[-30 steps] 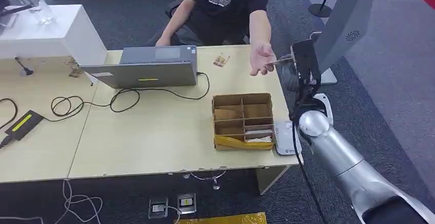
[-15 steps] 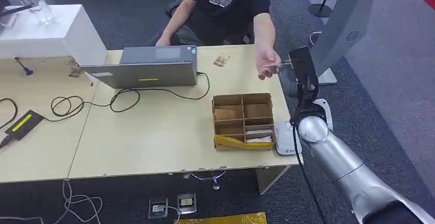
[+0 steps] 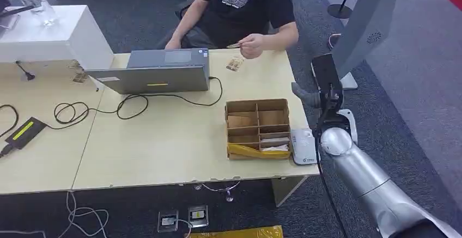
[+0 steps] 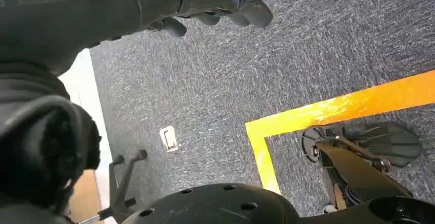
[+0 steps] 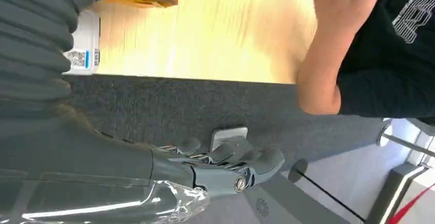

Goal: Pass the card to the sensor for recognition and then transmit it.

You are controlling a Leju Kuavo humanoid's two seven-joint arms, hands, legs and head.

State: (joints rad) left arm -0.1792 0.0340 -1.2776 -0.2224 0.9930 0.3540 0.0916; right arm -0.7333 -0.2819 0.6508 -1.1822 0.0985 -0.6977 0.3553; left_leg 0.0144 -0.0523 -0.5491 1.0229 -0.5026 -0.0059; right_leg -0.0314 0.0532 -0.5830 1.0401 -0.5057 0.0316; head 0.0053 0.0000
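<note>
The card (image 3: 234, 45) is in the person's hand (image 3: 251, 46), pinched at the far edge of the table (image 3: 163, 145) beside the laptop (image 3: 155, 72) — well away from the robot's fingers. The right hand (image 3: 321, 83) hangs raised off the table's right edge, over the dark carpet (image 3: 414, 85); in the right wrist view its fingers (image 5: 241, 160) lie stretched out side by side, slightly curved, with nothing between them and the thumb. The white sensor (image 3: 303, 145) lies flat on the table just below that hand, touching the right side of the cardboard divider box (image 3: 257, 128). The person's forearm (image 5: 328, 44) reaches over the table beyond the fingertips, clear of them.

The left hand (image 4: 215, 1) hangs down over the carpet, its dark fingers (image 4: 246, 6) loosely bent and apart, holding nothing — a yellow floor tape line (image 4: 328, 111) runs below them.

A black cable (image 3: 109, 107) loops across the table from the laptop.
</note>
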